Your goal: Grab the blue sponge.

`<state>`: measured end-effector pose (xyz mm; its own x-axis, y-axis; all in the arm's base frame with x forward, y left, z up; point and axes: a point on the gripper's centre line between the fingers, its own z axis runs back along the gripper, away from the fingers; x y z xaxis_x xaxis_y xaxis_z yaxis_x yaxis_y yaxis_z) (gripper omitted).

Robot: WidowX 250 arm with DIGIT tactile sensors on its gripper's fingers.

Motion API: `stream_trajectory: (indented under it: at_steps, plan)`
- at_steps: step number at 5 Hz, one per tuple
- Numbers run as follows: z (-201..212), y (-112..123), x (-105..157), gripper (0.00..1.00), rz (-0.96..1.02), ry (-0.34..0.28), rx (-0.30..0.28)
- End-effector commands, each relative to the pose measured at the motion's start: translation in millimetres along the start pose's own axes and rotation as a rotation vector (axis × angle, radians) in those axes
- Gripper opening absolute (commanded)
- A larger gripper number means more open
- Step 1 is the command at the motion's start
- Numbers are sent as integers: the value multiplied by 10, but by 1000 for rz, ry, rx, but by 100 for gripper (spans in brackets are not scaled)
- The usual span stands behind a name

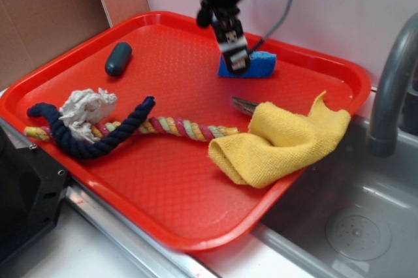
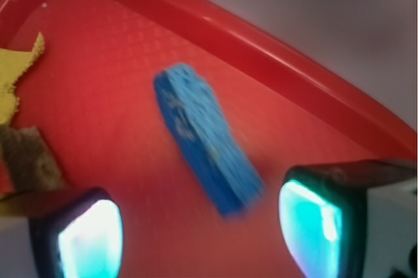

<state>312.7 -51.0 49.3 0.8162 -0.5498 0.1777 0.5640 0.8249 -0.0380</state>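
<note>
gripper (image 2: 199, 226) spread wide above blue sponge (image 2: 206, 138) in wrist view; exterior view: sponge (image 1: 258, 64) half hidden

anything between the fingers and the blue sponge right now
Nothing. In the wrist view only bare red tray shows between the open fingers and the blue sponge; the gripper hovers over it.

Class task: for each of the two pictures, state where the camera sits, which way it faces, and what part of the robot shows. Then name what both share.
Exterior: off the tray's near corner, looking down across it; arm and gripper over the sponge.
Wrist: on the arm, facing down at the sponge; both fingers frame it, apart.
Shared: sponge, tray, yellow cloth.
</note>
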Motion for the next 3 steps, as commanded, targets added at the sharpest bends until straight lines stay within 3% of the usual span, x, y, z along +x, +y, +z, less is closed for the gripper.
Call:
stream_trajectory:
  at_steps: [1, 3]
  plan:
    - [-105, -60, 146, 0, -8, -85, 9]
    - [286, -174, -17, 0, 51, -96, 33]
